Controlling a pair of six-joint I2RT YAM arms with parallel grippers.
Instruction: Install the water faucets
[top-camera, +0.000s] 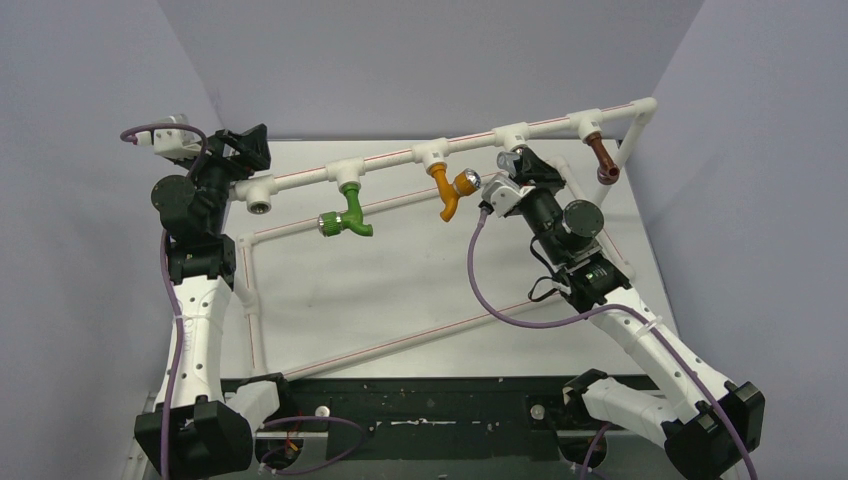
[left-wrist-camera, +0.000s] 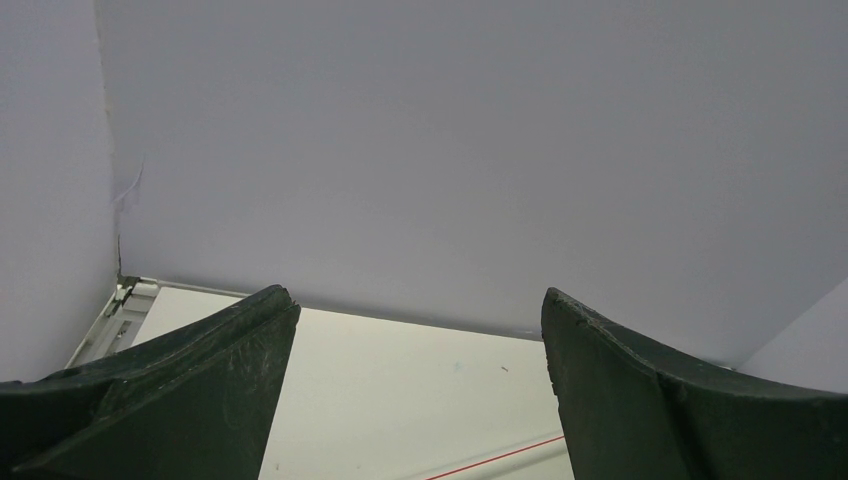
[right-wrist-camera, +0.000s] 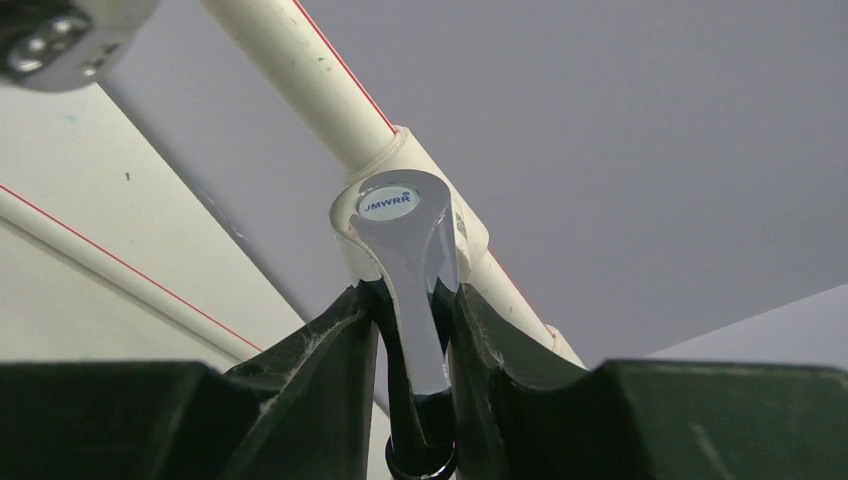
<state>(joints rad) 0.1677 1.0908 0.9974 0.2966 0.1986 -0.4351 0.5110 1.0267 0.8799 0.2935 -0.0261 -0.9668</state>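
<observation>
The chrome faucet (right-wrist-camera: 409, 262) has a lever marked JMWRR and sits against a white tee (right-wrist-camera: 432, 168) of the pipe frame. My right gripper (right-wrist-camera: 412, 300) is shut on the lever, one finger on each side. In the top view this gripper (top-camera: 520, 165) holds the chrome faucet (top-camera: 507, 159) under the tee (top-camera: 512, 134) between the orange and brown taps. My left gripper (left-wrist-camera: 420, 310) is open and empty, facing the back wall. In the top view it (top-camera: 248, 150) is just above the frame's left end, near an open socket (top-camera: 260, 207).
A green tap (top-camera: 345, 218), an orange tap (top-camera: 447, 192) and a brown tap (top-camera: 602, 158) hang from the upper white pipe (top-camera: 390, 163). Lower pipes with red lines (top-camera: 400, 340) cross the table. Grey walls enclose the back and both sides. A pipe (left-wrist-camera: 510, 456) lies below the left fingers.
</observation>
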